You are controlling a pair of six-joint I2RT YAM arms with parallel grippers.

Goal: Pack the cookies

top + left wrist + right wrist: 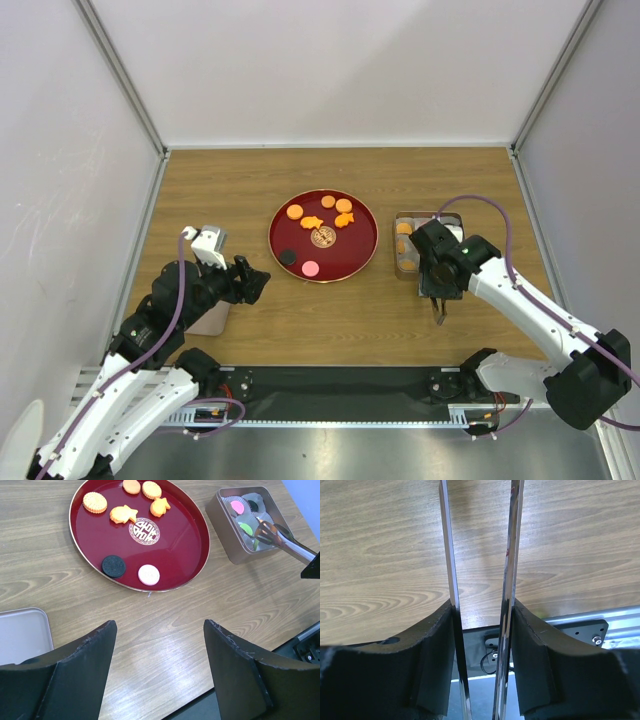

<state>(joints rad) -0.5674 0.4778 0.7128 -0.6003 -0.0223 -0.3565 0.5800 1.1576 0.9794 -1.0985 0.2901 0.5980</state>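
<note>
Wooden table: left fingers gape empty, right fingers clamp metal tongs.

Left gripper jaws are wide apart with nothing between them. Bare table runs from it to the near rim of the plate. A grey tray sits under that arm, near left. The right side is tight: the right gripper clamps tongs whose tips hang over the tin. There's an open strip of wood between plate and tin. The far table is free up to the enclosure walls.
</note>
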